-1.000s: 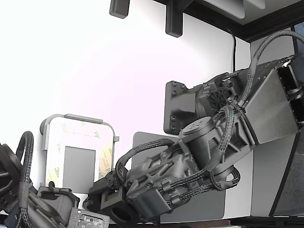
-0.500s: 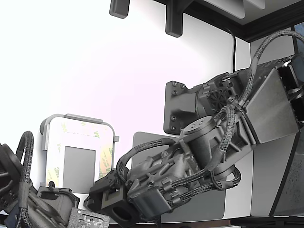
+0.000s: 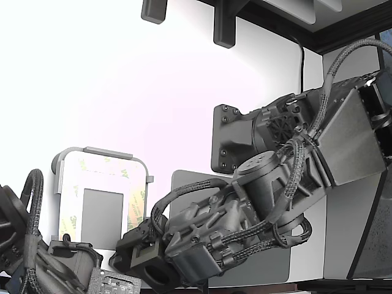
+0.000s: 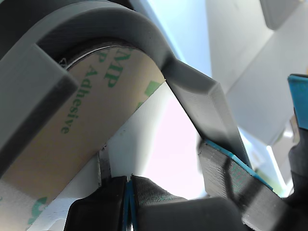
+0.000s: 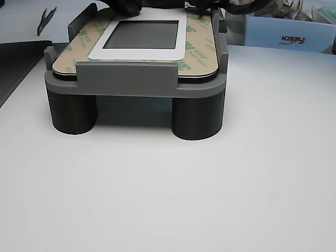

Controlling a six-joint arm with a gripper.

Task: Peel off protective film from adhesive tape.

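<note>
Exterior view: the gray fixture (image 3: 61, 168) is seen at about 8 o'clock in the scene, carrying the protective film (image 3: 136, 205), a cream border printed with green logos around a plain gray rectangle (image 3: 102, 217). The arm (image 3: 275, 184) is stretched from 3 o'clock toward the fixture's near corner; the gripper (image 3: 138, 254) is shown just beside that corner, left of a gray mat (image 3: 269, 269).

Wrist view: the film (image 4: 72, 139) is seen lying under the fixture's curved rim (image 4: 120, 24). The gripper's dark fingertips (image 4: 129, 190) are shown pressed together on a blue layer; whether film is pinched cannot be told.

Other view: the fixture (image 5: 136, 84) is shown standing on two round legs on a white table (image 5: 210, 199), the film (image 5: 202, 47) lying flat on top.
</note>
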